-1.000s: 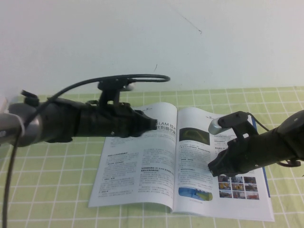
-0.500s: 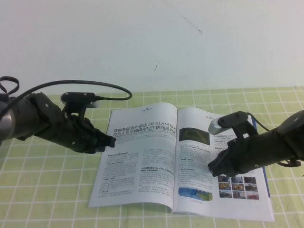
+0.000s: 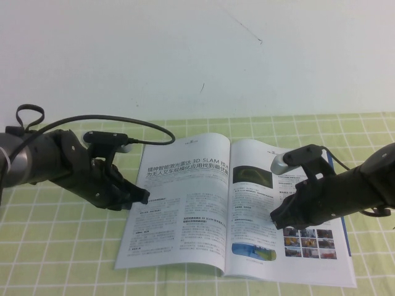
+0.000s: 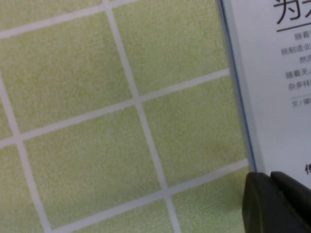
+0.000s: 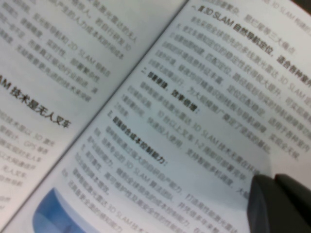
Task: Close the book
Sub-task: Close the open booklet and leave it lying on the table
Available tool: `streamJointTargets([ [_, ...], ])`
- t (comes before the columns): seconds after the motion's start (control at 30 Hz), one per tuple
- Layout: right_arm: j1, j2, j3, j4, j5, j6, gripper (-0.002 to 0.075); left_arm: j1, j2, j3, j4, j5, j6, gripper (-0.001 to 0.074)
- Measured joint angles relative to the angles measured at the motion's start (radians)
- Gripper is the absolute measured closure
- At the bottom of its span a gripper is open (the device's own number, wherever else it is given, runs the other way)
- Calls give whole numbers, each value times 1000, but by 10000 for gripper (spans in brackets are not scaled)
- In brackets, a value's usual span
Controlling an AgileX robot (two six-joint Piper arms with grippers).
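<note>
left jaws beside book (image 3: 185, 209) (right over)

High view: we look down from the robot's side, farther off, over worktop (image 3: 62, 253) and book (image 3: 185, 209). Left wrist view: very near, facing worktop and the book's edge beside the left end effector (image 3: 143, 196). Right wrist view: near, facing the book beneath the right end effector (image 3: 276, 217). All three share the book.

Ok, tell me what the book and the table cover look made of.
Book: thin, slightly glossy printed paper, likely a magazine; pages bow toward the spine. Table cover: matte green checked cloth, seemingly, from its grainy texture. Left gripper sits at the book's left edge; right gripper over its right page.
</note>
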Motion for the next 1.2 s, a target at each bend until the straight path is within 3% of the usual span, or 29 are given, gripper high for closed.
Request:
streamJointTargets([
  [0.43,-4,27,-4,4,19,0,729,-152,0,0,15,-3,-3,738],
  [0.6,-8,31,-6,8,28,0,729,-139,-9,0,141,-3,-60,738],
  [0.83,-8,31,-6,10,28,0,729,-51,-29,0,443,0,-358,738],
  [1.2,-8,31,-6,10,28,0,729,-65,-3,0,472,11,-409,738],
])
